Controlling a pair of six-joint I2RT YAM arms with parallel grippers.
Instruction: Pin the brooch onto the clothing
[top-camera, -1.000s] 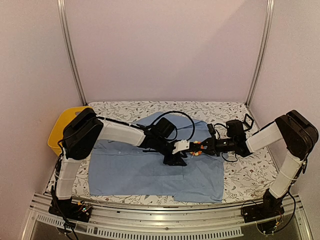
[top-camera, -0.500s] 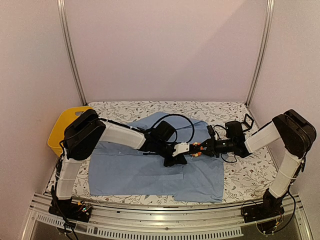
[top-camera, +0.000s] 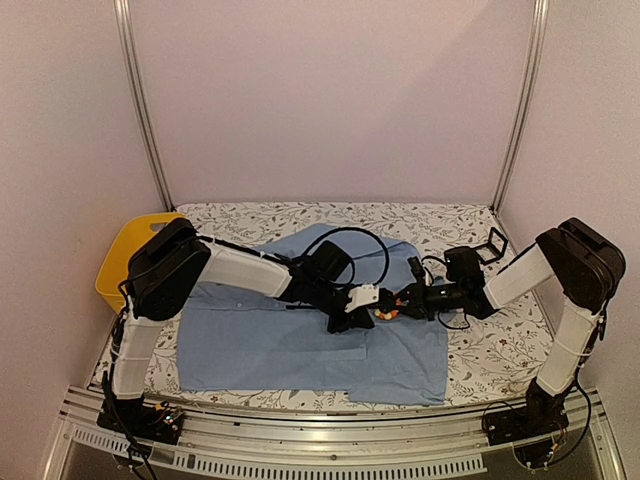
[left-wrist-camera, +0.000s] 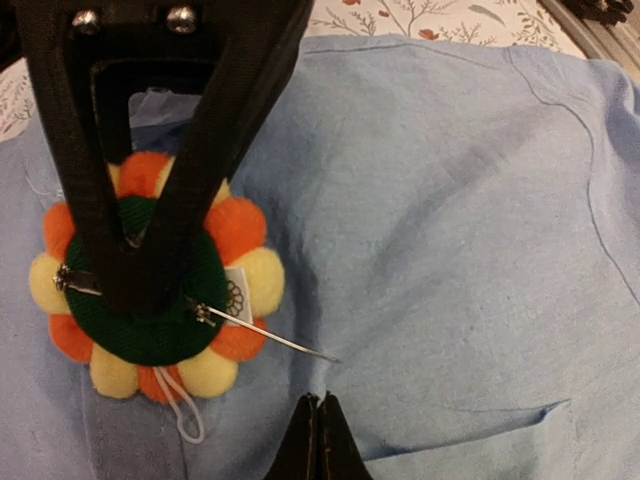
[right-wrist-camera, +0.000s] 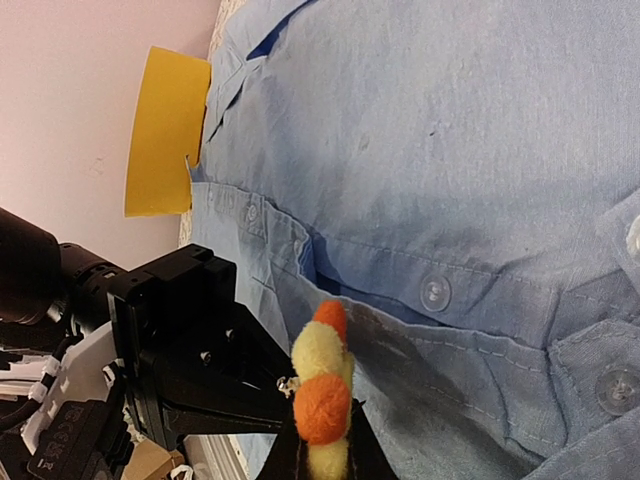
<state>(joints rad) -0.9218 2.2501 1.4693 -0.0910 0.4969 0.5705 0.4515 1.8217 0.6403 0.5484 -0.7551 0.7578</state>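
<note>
The left fingers (left-wrist-camera: 308, 445) have just pressed together low on the shirt (left-wrist-camera: 450, 200), apparently nipping cloth, while the right fingers (left-wrist-camera: 85, 170) have brought the pinched brooch (left-wrist-camera: 160, 335) closer, so its open pin (left-wrist-camera: 290, 345) looks ready to pierce the cloth.

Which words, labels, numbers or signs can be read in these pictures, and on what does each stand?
No word or number is readable in any view.
White tag on the green back of the brooch: a small printed mark, perhaps a flower outline, too small to read as text.
</note>
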